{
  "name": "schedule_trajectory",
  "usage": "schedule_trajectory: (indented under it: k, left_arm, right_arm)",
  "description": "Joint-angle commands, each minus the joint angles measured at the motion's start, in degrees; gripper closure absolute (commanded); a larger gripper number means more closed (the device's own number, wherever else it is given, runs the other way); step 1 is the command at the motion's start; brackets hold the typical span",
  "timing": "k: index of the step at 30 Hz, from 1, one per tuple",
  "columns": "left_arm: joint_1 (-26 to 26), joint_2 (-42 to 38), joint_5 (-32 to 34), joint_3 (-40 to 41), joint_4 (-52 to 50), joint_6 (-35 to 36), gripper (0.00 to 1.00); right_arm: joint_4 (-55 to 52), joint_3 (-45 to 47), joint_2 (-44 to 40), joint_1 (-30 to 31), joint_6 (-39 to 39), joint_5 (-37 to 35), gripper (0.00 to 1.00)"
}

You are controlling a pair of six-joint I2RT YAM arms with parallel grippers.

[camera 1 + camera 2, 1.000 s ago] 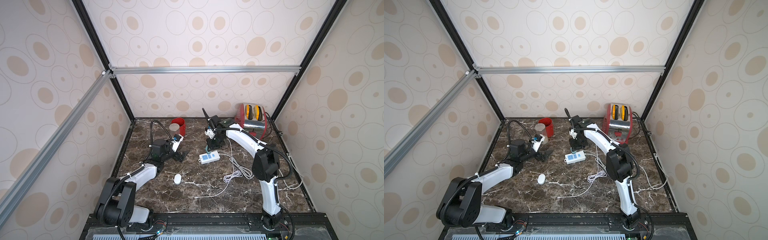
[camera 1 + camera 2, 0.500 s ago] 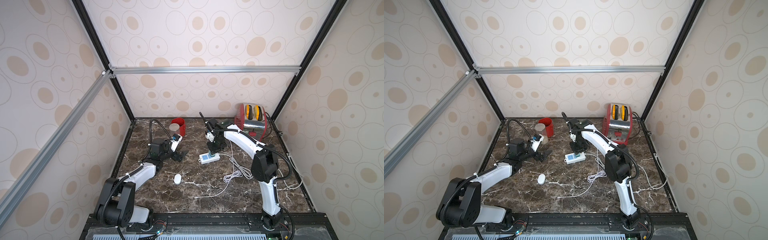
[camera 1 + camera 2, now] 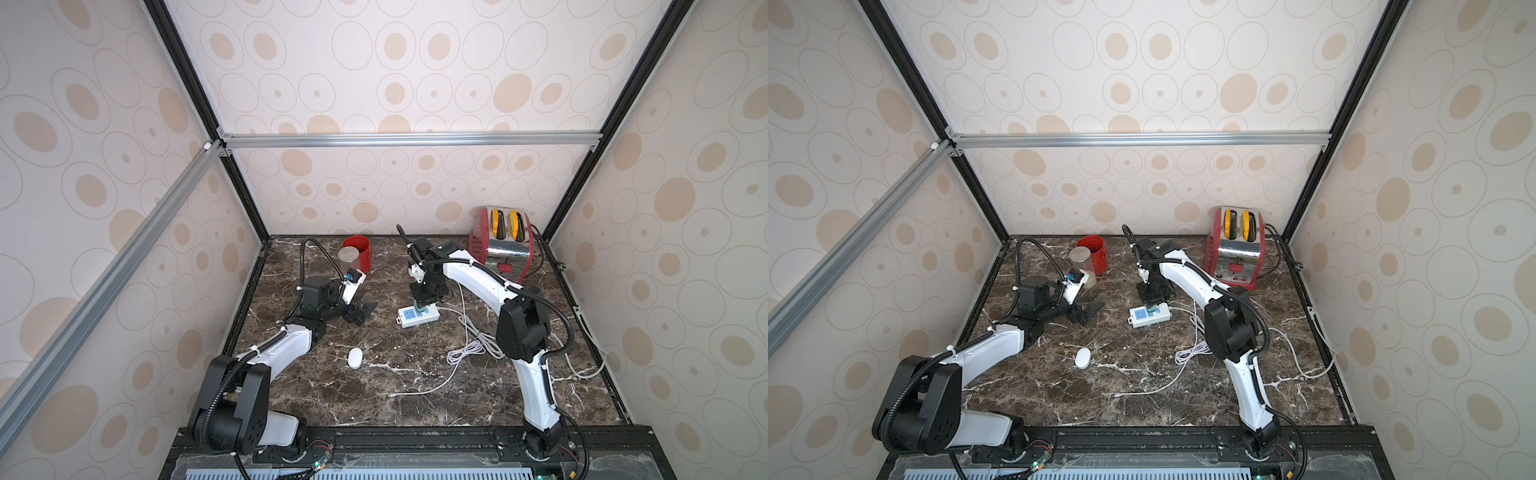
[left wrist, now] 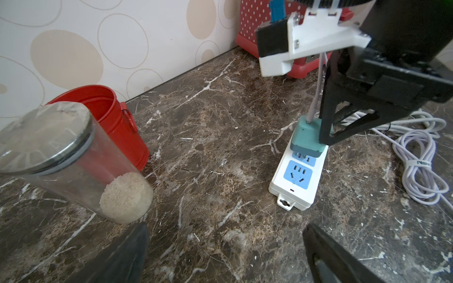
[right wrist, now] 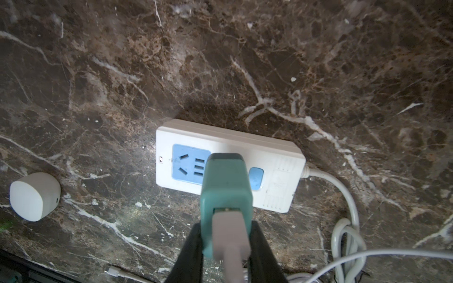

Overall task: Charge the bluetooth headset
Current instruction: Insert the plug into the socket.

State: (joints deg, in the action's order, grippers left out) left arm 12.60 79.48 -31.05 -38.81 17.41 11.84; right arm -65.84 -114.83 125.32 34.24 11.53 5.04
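The bluetooth headset (image 3: 355,358) (image 3: 1082,357), a small white oval case, lies alone on the marble in front of my left arm; the right wrist view shows it (image 5: 34,196) too. My right gripper (image 3: 424,301) (image 3: 1153,301) (image 5: 225,226) is shut on the teal charger adapter (image 4: 307,139) (image 5: 226,193), holding it tilted on the white power strip (image 3: 417,316) (image 4: 296,181). The adapter's prongs show just above the strip's far blue socket. My left gripper (image 3: 361,311) (image 4: 225,227) stands open and empty, low over the marble, left of the strip.
A clear jar of rice (image 4: 73,156) and a red bucket (image 3: 358,251) stand at the back left. A red toaster (image 3: 503,245) is at the back right. A coiled white cable (image 3: 467,353) trails from the adapter toward the front.
My right gripper has carried the teal adapter forward and down from behind the power strip onto its socket. The left arm and the headset have not moved.
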Motion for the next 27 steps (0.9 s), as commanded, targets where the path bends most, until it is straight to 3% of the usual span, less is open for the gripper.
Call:
schedule_trajectory:
  k: [1,27]
  left_arm:
    - [-0.6,-0.3,-1.1,-2.2,-0.7,1.6,0.01]
    - [-0.6,-0.3,-1.4,-2.3,-1.1,1.8,0.01]
  right_arm:
    - [-2.6,-1.3,1.1,0.7,0.4,-0.8,1.0]
    - [-2.9,-0.1,1.9,1.6,1.0,-2.3,1.0]
